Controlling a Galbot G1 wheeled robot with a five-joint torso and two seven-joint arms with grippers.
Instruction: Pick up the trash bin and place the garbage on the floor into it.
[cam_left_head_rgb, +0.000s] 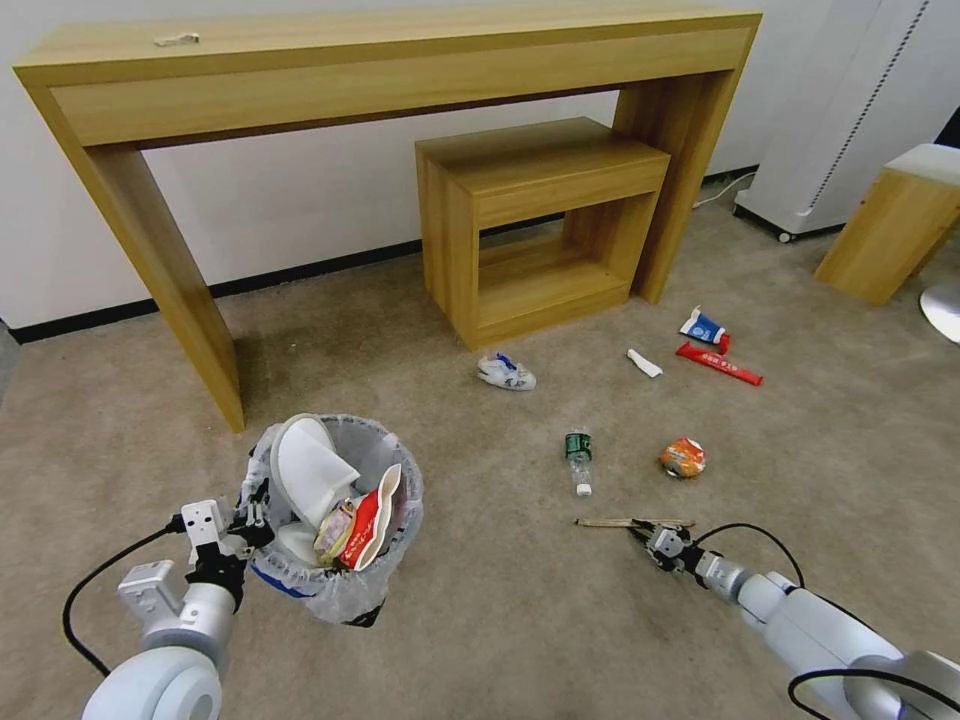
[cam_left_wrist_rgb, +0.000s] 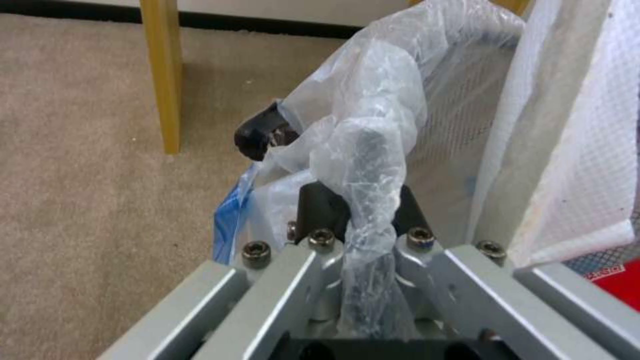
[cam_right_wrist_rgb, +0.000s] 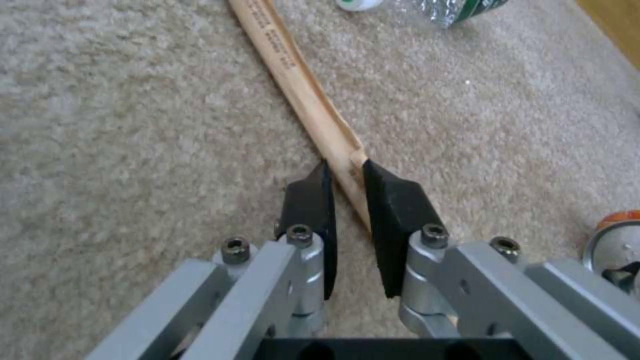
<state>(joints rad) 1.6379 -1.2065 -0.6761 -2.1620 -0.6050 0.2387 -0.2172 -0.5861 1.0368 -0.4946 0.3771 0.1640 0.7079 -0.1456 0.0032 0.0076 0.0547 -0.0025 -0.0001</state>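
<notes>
The trash bin (cam_left_head_rgb: 345, 590), light grey with a crinkled plastic liner (cam_left_wrist_rgb: 373, 115), hangs just above the beige floor (cam_left_head_rgb: 480, 640) at my left. My left gripper (cam_left_head_rgb: 255, 517) (cam_left_wrist_rgb: 333, 165) is shut on its bag-covered rim. Inside lie white slippers (cam_left_head_rgb: 308, 468) and a red paper bowl (cam_left_head_rgb: 368, 522). My right gripper (cam_left_head_rgb: 650, 537) (cam_right_wrist_rgb: 345, 170) is down on the carpet, opening around the wooden stick (cam_left_head_rgb: 615, 522) (cam_right_wrist_rgb: 293, 75). Other garbage lies beyond: a green-labelled bottle (cam_left_head_rgb: 578, 455), an orange crumpled wrapper (cam_left_head_rgb: 683, 457), a crumpled white plastic wrapper with blue print (cam_left_head_rgb: 506, 372), a white scrap (cam_left_head_rgb: 644, 363), a red bar wrapper (cam_left_head_rgb: 718, 363) and a blue-white carton (cam_left_head_rgb: 703, 326).
A long wooden console table (cam_left_head_rgb: 380, 60) stands against the wall, with one leg (cam_left_head_rgb: 190, 300) just behind the bin. A low wooden bench (cam_left_head_rgb: 540, 225) sits under it. A wooden stool (cam_left_head_rgb: 895, 225) and a white appliance (cam_left_head_rgb: 840, 120) stand at the far right.
</notes>
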